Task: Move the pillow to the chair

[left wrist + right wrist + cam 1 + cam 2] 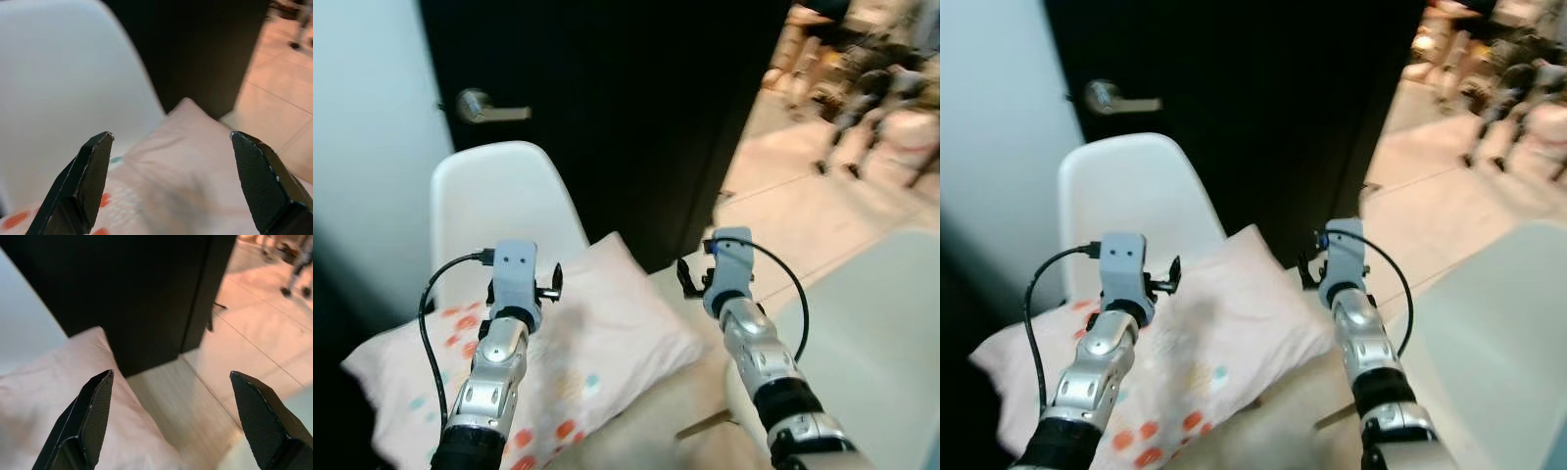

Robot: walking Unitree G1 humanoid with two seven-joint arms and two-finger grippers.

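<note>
The pillow (538,357) lies on the seat of the white chair (494,191), its far corner pointing toward the dark door and its near end spilling off the front edge of the seat, so the placing looks as good as done, as far as these views let one judge. What seems left is small: draw the arms clear, and perhaps nudge the pillow further back, since part of it overhangs and I cannot tell how much of it the seat really carries. The left gripper (171,188) hovers just above the middle of the pillow with its two fingers spread wide and nothing between them; the patterned cloth with its orange and teal dots lies directly below and ahead of it, and the chair back rises just beyond. The right gripper (171,423) is also spread wide and empty, hanging past the pillow's corner, with the pillow off to its left and bare wooden floor (195,406) straight under it. Beyond both grippers stands the black door (626,98) with a metal handle (484,106) beside a pale wall. To the right of the right gripper the floor opens into a lighter tiled room, where blurred legs (847,127) stand well apart from the work. A pale surface (881,333) sits close on the right side of the right arm. Nothing stands between the grippers and the pillow; the door just behind the chair and the pale surface by the right arm are the near things to mind when pulling back.
</note>
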